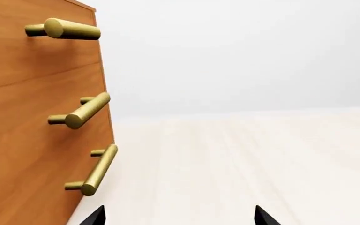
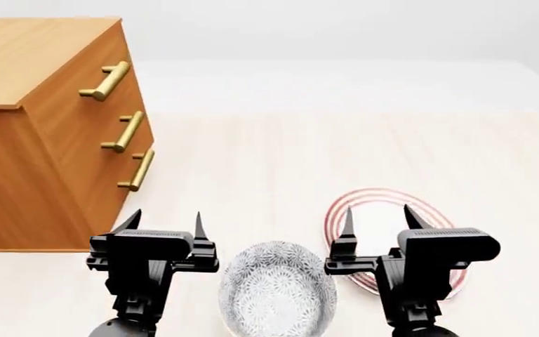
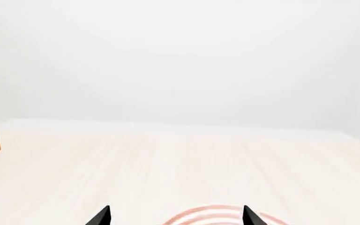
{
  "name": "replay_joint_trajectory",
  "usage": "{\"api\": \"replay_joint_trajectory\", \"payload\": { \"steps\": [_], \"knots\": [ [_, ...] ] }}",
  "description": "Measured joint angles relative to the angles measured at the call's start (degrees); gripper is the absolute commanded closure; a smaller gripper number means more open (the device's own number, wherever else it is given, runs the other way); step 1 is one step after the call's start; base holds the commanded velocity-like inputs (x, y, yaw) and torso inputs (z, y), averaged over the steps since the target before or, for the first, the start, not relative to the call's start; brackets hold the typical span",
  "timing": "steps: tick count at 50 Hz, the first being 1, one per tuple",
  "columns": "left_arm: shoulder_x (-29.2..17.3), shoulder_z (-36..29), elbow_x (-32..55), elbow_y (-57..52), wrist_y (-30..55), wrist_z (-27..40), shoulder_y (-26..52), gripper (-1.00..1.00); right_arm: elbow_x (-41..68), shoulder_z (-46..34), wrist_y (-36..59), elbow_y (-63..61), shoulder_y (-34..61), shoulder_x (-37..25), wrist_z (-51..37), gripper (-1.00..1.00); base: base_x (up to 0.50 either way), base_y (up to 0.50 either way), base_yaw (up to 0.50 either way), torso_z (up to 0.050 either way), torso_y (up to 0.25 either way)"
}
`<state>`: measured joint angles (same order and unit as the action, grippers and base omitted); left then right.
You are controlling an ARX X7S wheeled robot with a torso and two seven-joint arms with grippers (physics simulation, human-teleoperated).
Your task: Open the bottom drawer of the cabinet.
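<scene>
The pale wooden tabletop (image 2: 344, 140) fills most of the head view. The cabinet (image 2: 36, 140) stands at its left side, all three drawer fronts shut flush. Only this view shows the cabinet's top and its plain side panel. The bottom drawer (image 2: 124, 189) is the lowest front, its brass bar handle (image 2: 138, 170) just ahead of the left gripper (image 2: 163, 223). The left wrist view shows the same three handles close up, the lowest (image 1: 99, 169) nearest the two black fingertips (image 1: 95, 216), which stand wide apart holding nothing.

The patterned bowl (image 2: 277, 288) appears in the head view alone, between the two arms. The striped plate (image 2: 382, 210) lies under the right gripper (image 2: 378, 219); the right wrist view catches only its red-ringed edge (image 3: 211, 213), between spread, empty fingers, plus a sliver of the cabinet.
</scene>
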<state>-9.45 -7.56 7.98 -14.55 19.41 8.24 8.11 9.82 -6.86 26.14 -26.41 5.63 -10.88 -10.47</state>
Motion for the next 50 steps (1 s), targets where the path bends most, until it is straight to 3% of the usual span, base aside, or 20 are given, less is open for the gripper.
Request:
{"api": "replay_joint_trajectory", "payload": {
  "steps": [9,29,50],
  "knots": [
    [-0.31,-0.17,0.3,0.27,-0.18,0.31,0.22,-1.0,0.18,-0.22,-0.1,0.0,0.29,-0.22,-0.35,-1.0,0.5,0.0,0.0,0.0,0.002],
    [-1.03,-0.9,1.95,0.09,3.11,0.81,1.37,-1.0,0.86,-0.58,-0.79,0.83,0.15,-0.58,-0.91,-1.0,0.0,0.0,0.0,0.0,0.0],
    [-4.61,-10.96,-10.46,9.49,7.99,4.63,12.38,-1.0,1.5,-0.98,-1.15,1.11,-0.18,-1.08,-1.5,-1.0,0.0,0.0,0.0,0.0,0.0]
  ]
}}
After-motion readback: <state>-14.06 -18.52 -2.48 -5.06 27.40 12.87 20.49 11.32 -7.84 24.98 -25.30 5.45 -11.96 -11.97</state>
